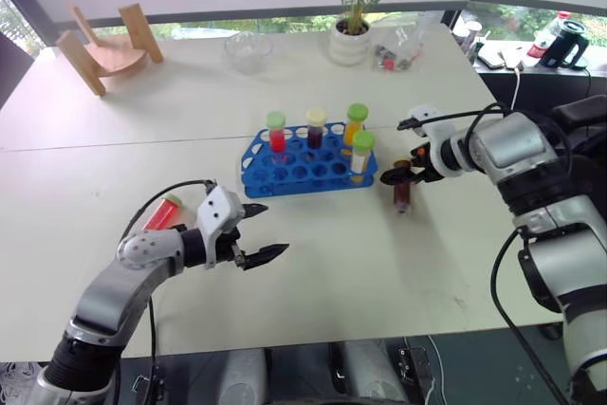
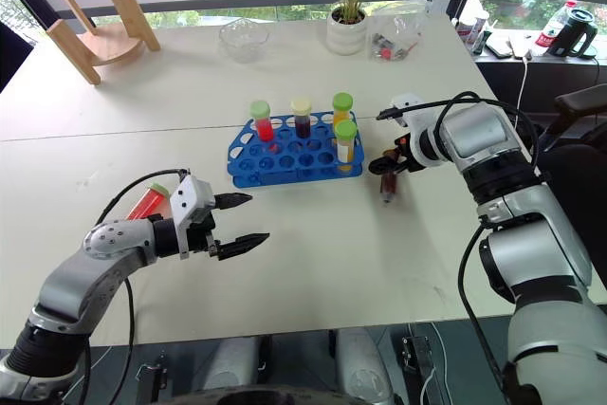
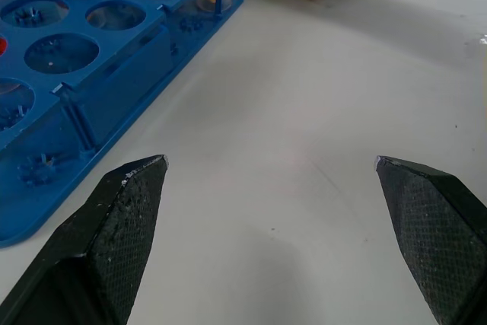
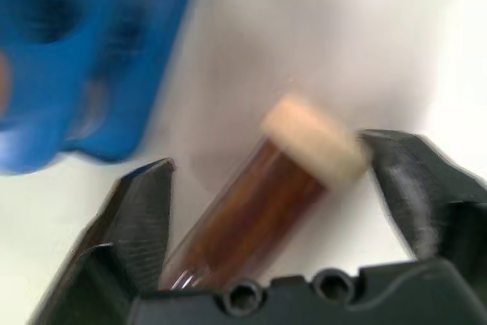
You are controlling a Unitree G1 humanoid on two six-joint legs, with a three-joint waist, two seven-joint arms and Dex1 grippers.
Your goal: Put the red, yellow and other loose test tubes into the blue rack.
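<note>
On the worktop, our right hand straddles a brown tube just right of the rack, fingers apart, not yet clamped. Our left hand hovers wide open before the rack, a red tube behind it.

Glossy blue plastic rack on a smooth matt white table; wooden stand behind.

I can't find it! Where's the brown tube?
The brown tube lies on the table just right of the blue rack, between the right gripper's fingers.
</note>
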